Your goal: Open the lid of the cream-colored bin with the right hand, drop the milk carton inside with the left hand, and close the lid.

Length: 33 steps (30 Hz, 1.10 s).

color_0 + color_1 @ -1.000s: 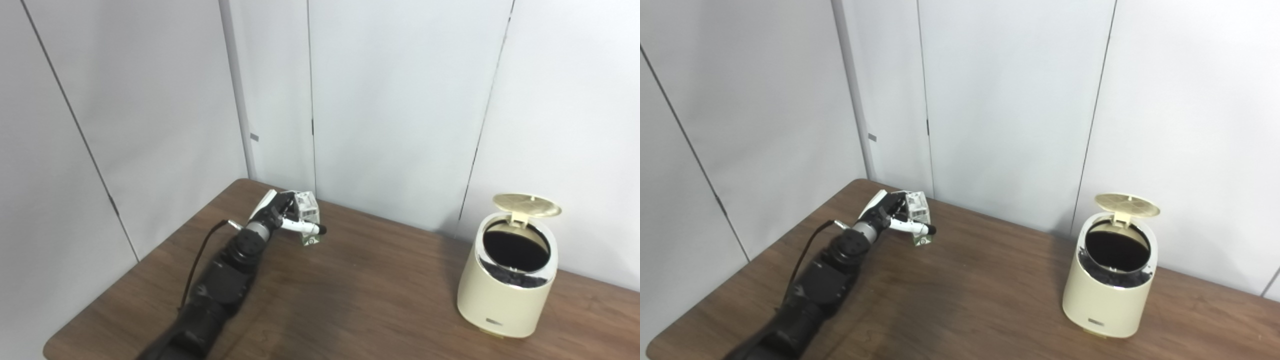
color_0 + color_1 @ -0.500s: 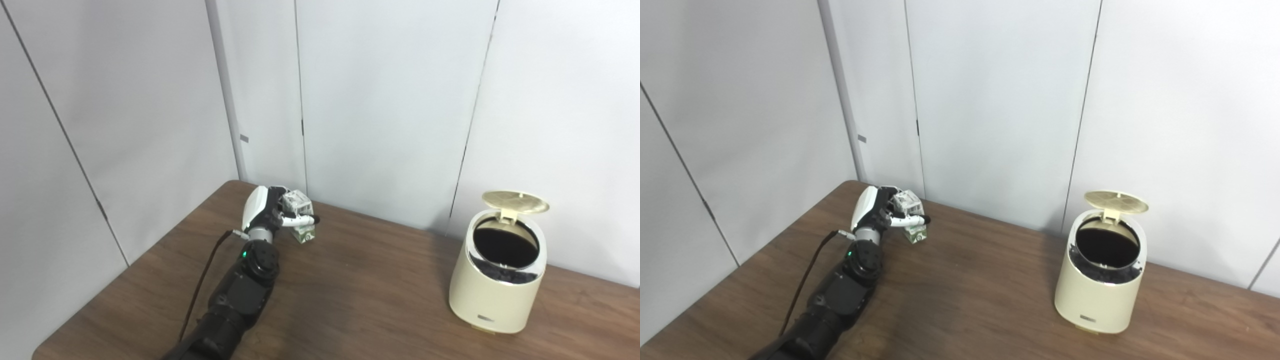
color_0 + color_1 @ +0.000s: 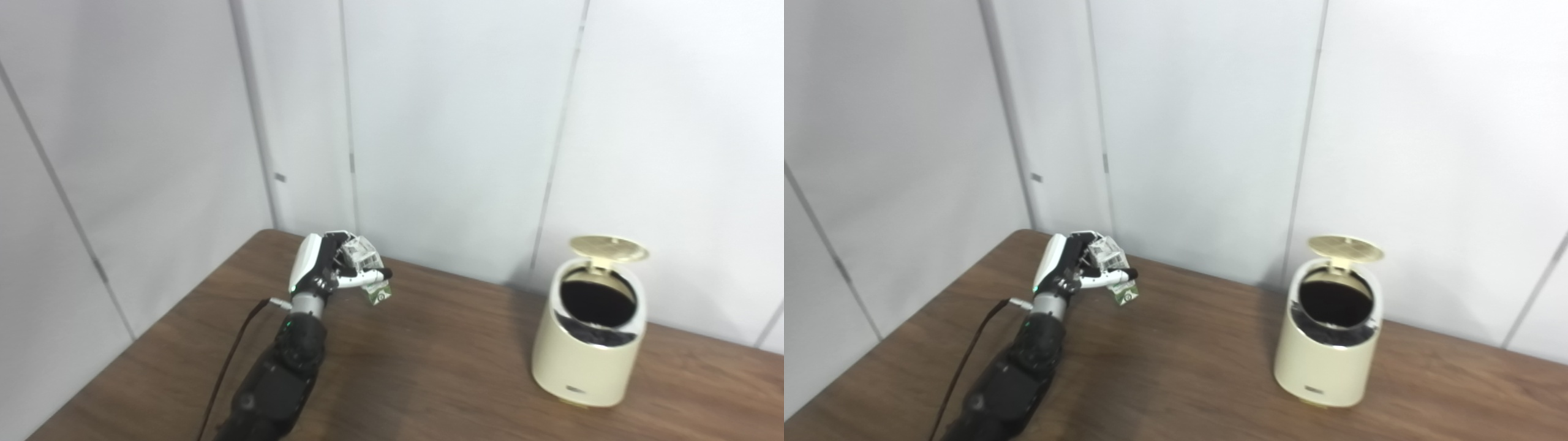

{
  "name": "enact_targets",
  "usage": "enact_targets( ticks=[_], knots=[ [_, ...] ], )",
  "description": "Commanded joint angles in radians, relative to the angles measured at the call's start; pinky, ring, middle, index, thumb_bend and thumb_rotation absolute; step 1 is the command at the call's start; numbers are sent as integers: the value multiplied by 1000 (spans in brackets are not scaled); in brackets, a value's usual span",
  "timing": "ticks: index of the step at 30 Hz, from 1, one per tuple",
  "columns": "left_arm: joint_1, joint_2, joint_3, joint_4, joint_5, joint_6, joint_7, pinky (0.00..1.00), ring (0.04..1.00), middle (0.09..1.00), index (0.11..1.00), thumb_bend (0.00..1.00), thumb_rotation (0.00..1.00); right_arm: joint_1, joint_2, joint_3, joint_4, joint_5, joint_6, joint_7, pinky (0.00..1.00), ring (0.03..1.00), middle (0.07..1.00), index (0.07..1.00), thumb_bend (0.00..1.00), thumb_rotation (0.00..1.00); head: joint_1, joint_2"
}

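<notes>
The left hand [image 3: 318, 269] has a white shell, black inner parts and white fingers [image 3: 361, 280] tipped black. A silver wrist joins a bulky black forearm [image 3: 275, 380]; a dark cable [image 3: 229, 361] runs alongside.

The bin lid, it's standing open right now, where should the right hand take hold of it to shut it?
Probably the raised front edge of the lid, pressed down from above. It stands open on a hinge at the back of the cream bin, so that free edge swings down.
</notes>
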<state>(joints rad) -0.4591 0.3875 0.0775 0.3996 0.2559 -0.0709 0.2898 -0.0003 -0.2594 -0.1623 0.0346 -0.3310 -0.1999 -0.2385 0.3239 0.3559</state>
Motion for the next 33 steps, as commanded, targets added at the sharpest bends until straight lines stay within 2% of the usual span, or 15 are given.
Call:
enact_targets(
  ticks=[1,2,6,7,8,9,14,15,16,18,21,24,27,30,33],
  knots=[
    [-37,9,5,-121,-11,-80,-13,433,464,509,455,521,0,11,75,42,41,-17,-12,-24,246,374,532,497,482,175,-19,-1],
    [-26,-1,4,-174,-11,-77,-21,452,474,511,453,520,0,7,84,47,32,-11,-1,-20,179,279,515,497,482,173,-23,-1],
    [2,-31,3,-330,-4,-62,-53,472,488,512,457,521,0,-16,108,70,29,10,5,-3,130,208,564,496,481,160,-88,0],
    [7,-39,1,-363,-2,-64,-60,488,491,509,460,521,0,-22,113,76,28,18,7,6,280,397,598,495,480,157,-102,0],
    [10,-43,2,-380,-2,-66,-66,504,492,506,463,521,0,-27,118,82,28,22,9,10,395,528,625,494,479,152,-111,-1],
    [11,-55,0,-406,-8,-65,-76,498,485,503,465,521,0,-32,125,88,36,22,-2,5,449,583,636,494,479,150,-130,-1],
    [10,-93,-2,-454,-10,-49,-104,454,460,499,467,522,0,-47,136,125,61,-28,-44,-26,509,627,656,493,477,146,-171,-1],
    [10,-104,-7,-457,1,-55,-103,419,461,497,466,513,0,-49,134,133,68,-43,-64,-38,505,625,662,566,322,165,-180,0],
    [11,-114,-12,-461,10,-61,-103,396,463,495,465,508,0,-52,133,139,75,-56,-87,-51,505,622,660,608,236,175,-190,1],
    [15,-127,-27,-470,27,-79,-107,421,482,488,461,505,0,-52,136,148,69,-64,-92,-58,492,612,655,632,198,125,-208,3],
    [19,-136,-48,-479,32,-128,-118,454,494,477,464,503,0,-47,150,156,42,-72,-67,-59,465,594,644,652,213,27,-227,5],
    [14,-146,-76,-475,63,-208,-117,441,487,474,470,504,0,-36,167,157,8,-67,-25,-46,457,587,637,664,257,2,-246,8],
    [-1,-162,-93,-447,97,-280,-105,415,480,477,468,504,0,-33,173,162,8,-85,-32,-58,479,602,642,656,278,0,-254,7],
    [-14,-178,-101,-399,140,-336,-85,414,484,482,465,504,0,-30,177,165,9,-90,-32,-57,330,482,572,661,282,0,-261,8],
    [-27,-212,-106,-342,159,-385,-58,422,486,483,465,504,0,-21,189,166,-5,-66,-13,-41,153,238,377,688,308,0,-268,9]
  ],
)
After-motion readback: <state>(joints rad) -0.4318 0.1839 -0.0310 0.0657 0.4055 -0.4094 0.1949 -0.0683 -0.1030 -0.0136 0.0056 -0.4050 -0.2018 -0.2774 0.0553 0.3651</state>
